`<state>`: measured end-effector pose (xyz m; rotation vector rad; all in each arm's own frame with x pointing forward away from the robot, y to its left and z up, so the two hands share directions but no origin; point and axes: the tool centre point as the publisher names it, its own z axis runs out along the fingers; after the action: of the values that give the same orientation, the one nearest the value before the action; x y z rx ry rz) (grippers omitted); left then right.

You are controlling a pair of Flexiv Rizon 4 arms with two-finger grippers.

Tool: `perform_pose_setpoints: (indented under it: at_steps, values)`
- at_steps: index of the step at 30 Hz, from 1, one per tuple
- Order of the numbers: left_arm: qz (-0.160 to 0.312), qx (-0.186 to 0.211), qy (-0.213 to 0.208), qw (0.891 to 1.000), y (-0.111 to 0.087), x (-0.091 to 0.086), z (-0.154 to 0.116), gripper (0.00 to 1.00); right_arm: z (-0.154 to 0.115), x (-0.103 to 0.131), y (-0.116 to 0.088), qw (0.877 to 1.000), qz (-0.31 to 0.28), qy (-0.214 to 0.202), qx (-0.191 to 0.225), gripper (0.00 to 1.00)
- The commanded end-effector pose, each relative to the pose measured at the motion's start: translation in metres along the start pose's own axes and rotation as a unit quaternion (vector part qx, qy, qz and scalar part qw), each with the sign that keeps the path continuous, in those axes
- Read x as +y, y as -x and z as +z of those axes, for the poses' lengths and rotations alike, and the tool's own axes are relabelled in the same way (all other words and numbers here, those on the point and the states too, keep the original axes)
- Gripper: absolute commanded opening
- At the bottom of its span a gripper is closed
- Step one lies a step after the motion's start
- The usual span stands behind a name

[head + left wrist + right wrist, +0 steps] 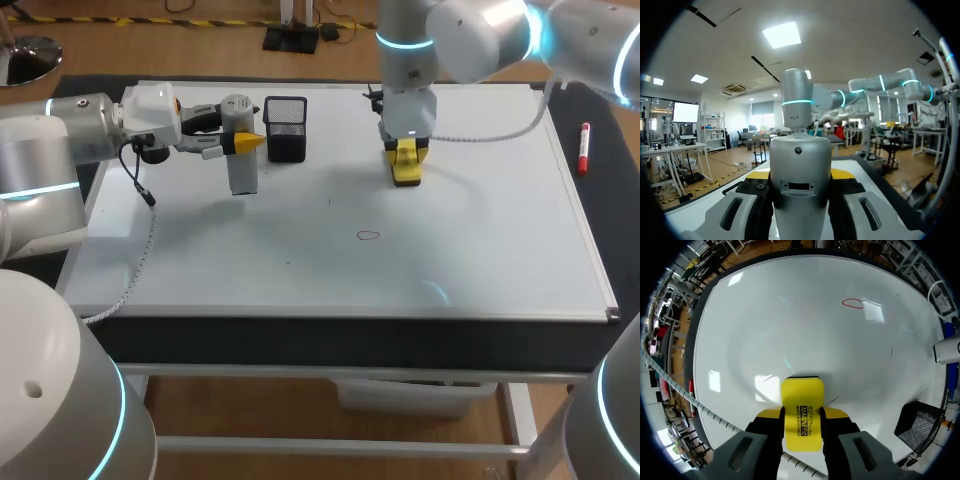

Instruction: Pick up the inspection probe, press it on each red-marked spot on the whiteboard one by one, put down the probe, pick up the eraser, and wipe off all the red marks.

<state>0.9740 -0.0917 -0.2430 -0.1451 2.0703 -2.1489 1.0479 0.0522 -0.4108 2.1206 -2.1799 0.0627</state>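
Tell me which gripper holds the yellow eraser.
The right gripper, shut on the yellow eraser over the whiteboard; the left gripper holds the grey probe instead.

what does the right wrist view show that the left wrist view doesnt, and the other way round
Only the right wrist view: the yellow eraser held in the right gripper, a red mark on the board ahead of it, and the black mesh holder. Only the left wrist view: the left gripper shut on the silver probe, with the right arm upright beyond it. Both: the whiteboard, and seemingly the probe, one end of which shows near the holder in the right wrist view.
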Motion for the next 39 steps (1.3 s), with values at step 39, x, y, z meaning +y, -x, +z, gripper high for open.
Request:
perform_pose_setpoints:
  at_steps: [39]
  values:
    - [0.0, 0.001, 0.0, 1.0, 0.001, -0.001, 0.0, 0.0, -0.031, -0.056, -0.173, 0.992, 0.121, -0.001, -0.031, 0.0]
